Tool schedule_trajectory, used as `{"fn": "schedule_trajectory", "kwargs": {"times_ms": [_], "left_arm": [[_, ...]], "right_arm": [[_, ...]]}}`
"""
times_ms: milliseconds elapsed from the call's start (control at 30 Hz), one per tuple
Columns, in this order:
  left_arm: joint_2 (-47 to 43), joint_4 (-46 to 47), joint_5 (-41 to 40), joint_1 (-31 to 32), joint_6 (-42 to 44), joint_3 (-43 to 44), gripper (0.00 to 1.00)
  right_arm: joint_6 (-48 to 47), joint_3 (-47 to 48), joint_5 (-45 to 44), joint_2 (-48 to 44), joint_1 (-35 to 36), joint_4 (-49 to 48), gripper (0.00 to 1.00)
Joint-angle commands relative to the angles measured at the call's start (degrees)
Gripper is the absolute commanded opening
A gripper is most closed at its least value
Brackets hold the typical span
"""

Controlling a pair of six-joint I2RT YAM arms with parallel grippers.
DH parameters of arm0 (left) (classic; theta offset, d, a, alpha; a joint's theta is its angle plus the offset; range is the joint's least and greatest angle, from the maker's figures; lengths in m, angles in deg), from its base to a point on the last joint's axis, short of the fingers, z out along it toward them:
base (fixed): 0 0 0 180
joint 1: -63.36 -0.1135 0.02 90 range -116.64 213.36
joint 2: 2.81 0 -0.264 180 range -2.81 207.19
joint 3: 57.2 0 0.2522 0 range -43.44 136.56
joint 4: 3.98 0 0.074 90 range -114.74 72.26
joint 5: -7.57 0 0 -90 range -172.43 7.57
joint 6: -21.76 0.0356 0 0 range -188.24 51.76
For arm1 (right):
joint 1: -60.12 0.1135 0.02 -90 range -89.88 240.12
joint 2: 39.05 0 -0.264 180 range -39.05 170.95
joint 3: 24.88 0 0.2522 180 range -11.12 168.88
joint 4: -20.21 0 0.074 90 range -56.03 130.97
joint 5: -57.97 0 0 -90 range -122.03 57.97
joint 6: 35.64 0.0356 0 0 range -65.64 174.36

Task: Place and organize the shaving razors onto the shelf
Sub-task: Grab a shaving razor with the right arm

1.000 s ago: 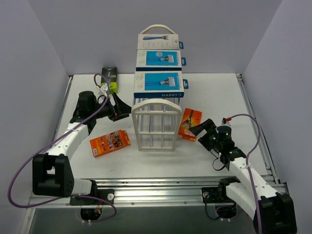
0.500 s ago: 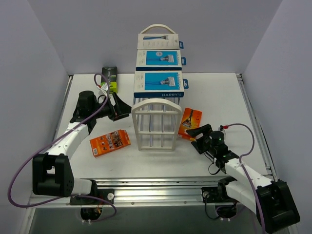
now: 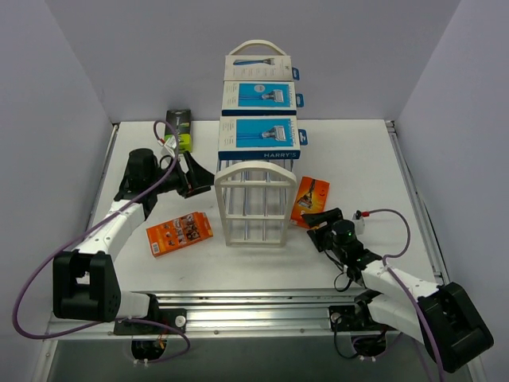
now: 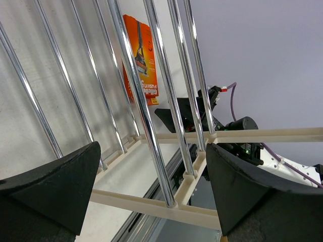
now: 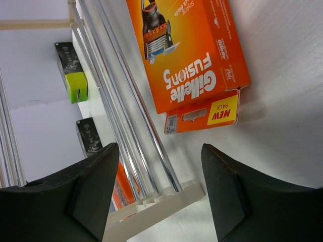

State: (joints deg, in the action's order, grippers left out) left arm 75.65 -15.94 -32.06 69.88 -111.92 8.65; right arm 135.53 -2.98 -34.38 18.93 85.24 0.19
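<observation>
While right gripper [image 3: 316,220] sat jaws apart, empty, orange box [image 3: 310,197] lay flat just ahead of it on the table's [image 3: 358,159] right half, beside the shelf [image 3: 256,199]. Its long axis ran toward that gripper, tab end nearest. Left gripper [image 3: 189,177] wide apart too, farther off.
</observation>
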Motion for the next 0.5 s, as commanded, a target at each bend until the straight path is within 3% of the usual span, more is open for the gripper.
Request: {"fn": "schedule_trajectory", "kwargs": {"times_ms": [0,467], "left_arm": [[-0.4,0.9,0.6,0.2,0.8,1.2,0.94],[-0.2,2.5,1.7,0.3,-0.4,0.8,0.94]], "right_arm": [[2.0,-0.1,-8.0,0.7,1.8,-2.3,0.62],[7.9,-1.4,-13.2,10.1,5.9,-9.2,0.49]]}}
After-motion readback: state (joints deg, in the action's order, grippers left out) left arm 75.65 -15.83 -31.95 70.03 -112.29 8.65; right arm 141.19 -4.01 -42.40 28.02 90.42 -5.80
